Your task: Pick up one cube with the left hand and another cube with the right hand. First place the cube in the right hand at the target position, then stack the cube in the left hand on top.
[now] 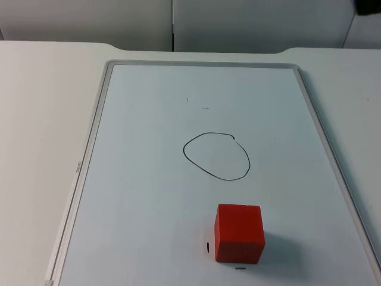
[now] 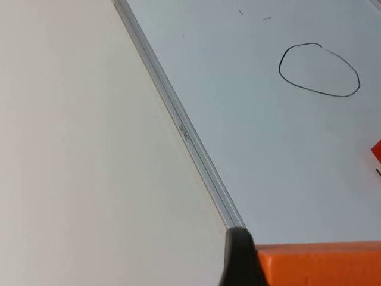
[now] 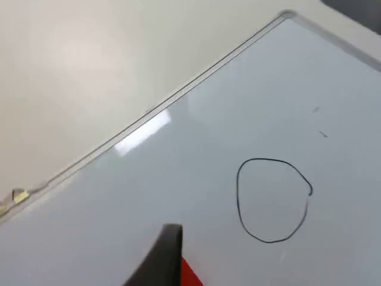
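Note:
A red cube rests on the whiteboard, on the near side of a hand-drawn black circle. An orange cube lies pressed against the black fingertip of my left gripper, which is shut on it and held above the board's left edge. A sliver of the red cube is in that view, at its right edge. My right gripper hovers over the board, with a bit of red cube beside it and the circle further off.
The whiteboard's grey frame runs along its sides, and the bare white table lies to its left. A few short pen marks dot the board beyond the circle.

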`<state>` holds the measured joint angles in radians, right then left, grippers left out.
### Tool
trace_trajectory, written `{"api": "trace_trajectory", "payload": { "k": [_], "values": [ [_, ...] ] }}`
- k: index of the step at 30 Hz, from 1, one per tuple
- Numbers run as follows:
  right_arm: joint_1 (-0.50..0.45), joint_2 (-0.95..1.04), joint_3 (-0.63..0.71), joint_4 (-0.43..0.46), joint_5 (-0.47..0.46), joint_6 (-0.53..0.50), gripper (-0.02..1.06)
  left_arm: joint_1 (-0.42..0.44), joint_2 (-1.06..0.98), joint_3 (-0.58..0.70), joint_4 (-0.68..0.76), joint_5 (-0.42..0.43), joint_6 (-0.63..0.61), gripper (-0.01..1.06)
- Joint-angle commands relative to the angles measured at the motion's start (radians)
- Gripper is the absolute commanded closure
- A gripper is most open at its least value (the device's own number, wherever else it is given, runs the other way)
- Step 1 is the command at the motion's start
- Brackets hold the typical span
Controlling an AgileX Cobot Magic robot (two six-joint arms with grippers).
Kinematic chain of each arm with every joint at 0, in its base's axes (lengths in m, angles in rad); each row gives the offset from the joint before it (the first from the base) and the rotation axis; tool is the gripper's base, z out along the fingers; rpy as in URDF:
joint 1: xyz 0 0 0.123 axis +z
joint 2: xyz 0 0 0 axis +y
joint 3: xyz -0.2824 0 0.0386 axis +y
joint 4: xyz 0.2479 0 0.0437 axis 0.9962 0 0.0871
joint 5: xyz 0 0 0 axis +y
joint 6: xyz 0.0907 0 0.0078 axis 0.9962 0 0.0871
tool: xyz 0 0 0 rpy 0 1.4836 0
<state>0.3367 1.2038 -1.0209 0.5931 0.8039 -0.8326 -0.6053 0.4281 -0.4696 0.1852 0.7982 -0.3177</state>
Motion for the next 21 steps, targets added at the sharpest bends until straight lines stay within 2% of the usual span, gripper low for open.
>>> {"api": "trace_trajectory", "payload": {
  "k": [1, 5, 9, 13, 21],
  "values": [
    [0.097, 0.082, -0.050, -0.087, -0.012, 0.002, 0.10, -0.006, -0.007, 0.003, 0.008, -0.036, -0.004, 0.86],
    [0.254, 0.242, -0.087, -0.221, -0.013, 0.074, 0.10, -0.006, -0.007, 0.003, 0.008, -0.037, -0.004, 0.86],
    [0.328, 0.340, -0.087, -0.278, -0.013, 0.076, 0.10, -0.006, -0.007, 0.003, 0.012, -0.038, -0.004, 0.86],
    [0.370, 0.435, -0.087, -0.333, -0.016, 0.102, 0.10, -0.006, -0.007, 0.005, 0.014, -0.045, -0.004, 0.86],
    [0.372, 0.543, -0.087, -0.397, -0.016, 0.155, 0.11, -0.006, -0.007, 0.005, 0.014, -0.045, -0.004, 0.86]
  ]
}}
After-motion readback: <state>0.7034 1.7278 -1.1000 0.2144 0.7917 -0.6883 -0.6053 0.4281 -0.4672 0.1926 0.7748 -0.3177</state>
